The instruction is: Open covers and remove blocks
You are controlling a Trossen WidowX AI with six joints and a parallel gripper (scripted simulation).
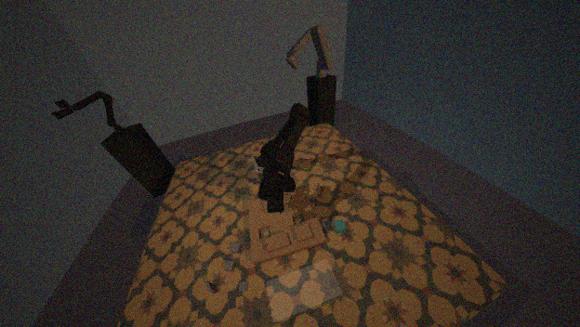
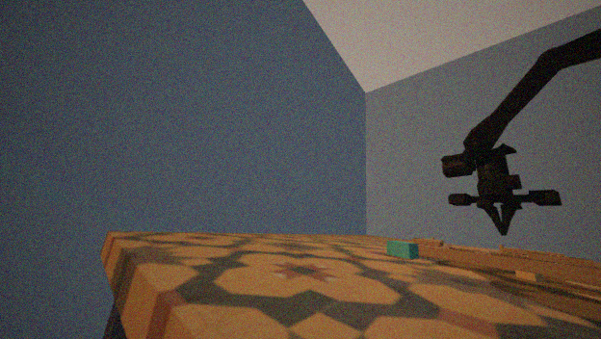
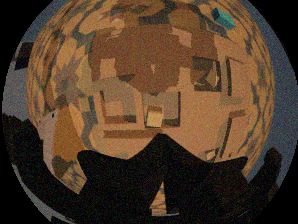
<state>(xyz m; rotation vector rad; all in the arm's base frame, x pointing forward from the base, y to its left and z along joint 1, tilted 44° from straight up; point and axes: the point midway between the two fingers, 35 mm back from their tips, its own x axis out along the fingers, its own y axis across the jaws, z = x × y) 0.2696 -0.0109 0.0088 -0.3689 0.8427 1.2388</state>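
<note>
My gripper point(image 1: 275, 210) point(image 2: 504, 233) point(image 3: 160, 137) is shut, its tips together with nothing visible between them. It points down and hangs above the puzzle board. The tan board point(image 1: 264, 218) point(image 2: 462, 252) point(image 3: 200, 112) lies on the table, with several square openings and raised covers. In the wrist view a pale small piece point(image 3: 154, 118) shows in an opening just beyond the fingertips; whether it is a block or a knob is unclear. A teal block point(image 1: 340, 226) point(image 2: 403, 249) point(image 3: 223, 18) rests on the table beside the board. The arm hides the board's far part in the top view.
Another arm on a dark pedestal point(image 1: 139, 158) stands at the left, and a paler arm point(image 1: 321, 46) stands on a pedestal behind. Small grey squares point(image 1: 229, 265) and a pale see-through rectangle point(image 1: 304, 290) show on the patterned table. An orange shape point(image 3: 67, 132) shows left in the wrist view.
</note>
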